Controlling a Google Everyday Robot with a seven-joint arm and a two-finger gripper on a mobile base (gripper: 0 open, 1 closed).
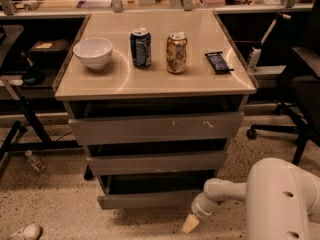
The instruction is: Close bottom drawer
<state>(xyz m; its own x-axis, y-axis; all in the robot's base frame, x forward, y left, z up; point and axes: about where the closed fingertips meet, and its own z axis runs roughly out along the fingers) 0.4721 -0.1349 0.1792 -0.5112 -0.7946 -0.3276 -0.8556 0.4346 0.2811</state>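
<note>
The bottom drawer (145, 200) is the lowest and narrowest grey drawer of the cabinet. Its plain front stands out a little from the cabinet, with a dark gap above it. My gripper (190, 223) is low near the floor, just right of and in front of the drawer front's right end. Its tan fingertips are wide apart and hold nothing. My white arm (280, 204) fills the lower right corner.
Above are the mid-width drawer (155, 163) and the widest drawer (155, 128) with white scratches, both slightly out. On the cabinet top stand a white bowl (93, 52), a blue can (141, 47), an orange can (176, 52) and a dark snack bar (218, 62). A chair base (280, 129) stands at the right and a bottle (34, 161) lies on the floor at the left.
</note>
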